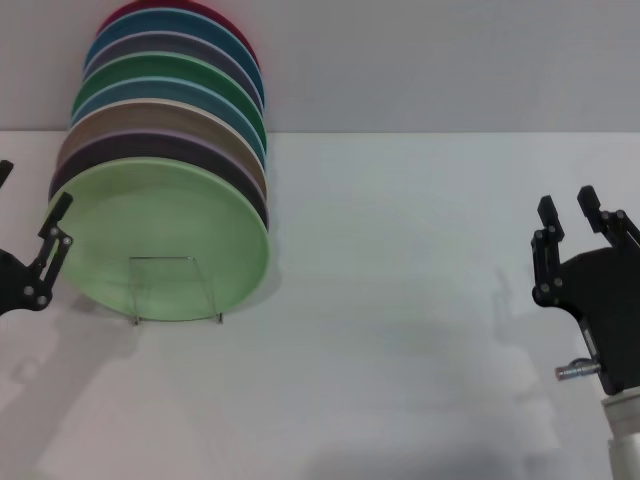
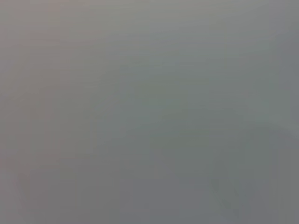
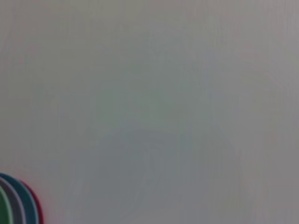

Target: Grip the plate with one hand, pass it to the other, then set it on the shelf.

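Note:
The pale mint-green plate (image 1: 165,215) stands upright, leaning at the front of a row of plates. The thin wire shelf (image 1: 165,259) holds its lower part. My left gripper (image 1: 35,185) is open and empty at the far left of the head view, just beside the plate's left rim and not touching it. My right gripper (image 1: 567,203) is open and empty at the far right, well away from the plate, fingers pointing up. The left wrist view shows only a blurred grey surface.
Behind the mint plate lean several other plates (image 1: 170,100): dark purple, tan, blue, darker green, grey, teal and red. Their edges show in a corner of the right wrist view (image 3: 18,205). The white table (image 1: 400,330) stretches between the two grippers, with a grey wall behind.

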### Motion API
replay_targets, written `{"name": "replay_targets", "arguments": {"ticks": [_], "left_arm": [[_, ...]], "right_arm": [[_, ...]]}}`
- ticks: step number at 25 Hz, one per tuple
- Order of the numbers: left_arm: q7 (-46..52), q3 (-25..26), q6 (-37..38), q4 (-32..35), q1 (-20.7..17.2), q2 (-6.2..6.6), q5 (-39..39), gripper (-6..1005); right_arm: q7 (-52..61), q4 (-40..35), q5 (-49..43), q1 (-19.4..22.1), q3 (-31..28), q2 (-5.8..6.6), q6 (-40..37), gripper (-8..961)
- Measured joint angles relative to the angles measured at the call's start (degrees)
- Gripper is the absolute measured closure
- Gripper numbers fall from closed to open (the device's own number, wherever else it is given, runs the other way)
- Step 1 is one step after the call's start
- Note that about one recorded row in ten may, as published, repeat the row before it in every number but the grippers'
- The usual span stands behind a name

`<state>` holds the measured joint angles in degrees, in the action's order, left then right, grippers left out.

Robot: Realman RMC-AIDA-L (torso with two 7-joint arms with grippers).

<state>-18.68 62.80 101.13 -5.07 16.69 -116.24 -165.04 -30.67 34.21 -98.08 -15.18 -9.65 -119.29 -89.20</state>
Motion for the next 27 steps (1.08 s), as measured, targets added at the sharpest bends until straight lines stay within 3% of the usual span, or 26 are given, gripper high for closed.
{"name": "replay_targets", "arguments": {"ticks": [6,7,11,21,23,27], "left_arm": [[16.5,7.6,1.0,-0.7,-1.2,-1.47,0.1,511],[24.4,10.0,-0.7,-0.8,-1.1,-1.83,0.1,511],[32.0,12.1,-6.1,-1.5,-0.3,-2.47,0.1,510],[36.5,11.0,-15.6,-5.7,-0.5,-2.81,-0.1,508],[36.1,11.0,-16.2,-6.0,-0.5,-2.84,-0.1,305],[36.0,11.5,-16.0,-6.0,-0.6,-2.85,0.5,305]], "right_arm": [[1.8,-1.2,0.0,-1.6,-4.2,-0.02,0.0,635],[2.9,-1.4,0.0,-1.7,-5.3,-0.03,0.1,635],[8.2,-3.8,0.0,-2.7,-7.8,-0.05,0.1,635],[14.5,-8.4,-0.9,-4.7,-7.7,0.03,0.0,635],[16.2,-9.0,-1.4,-4.9,-7.7,0.09,-0.2,635],[17.1,-10.0,-3.2,-4.7,-7.7,0.17,-0.6,635]]}}
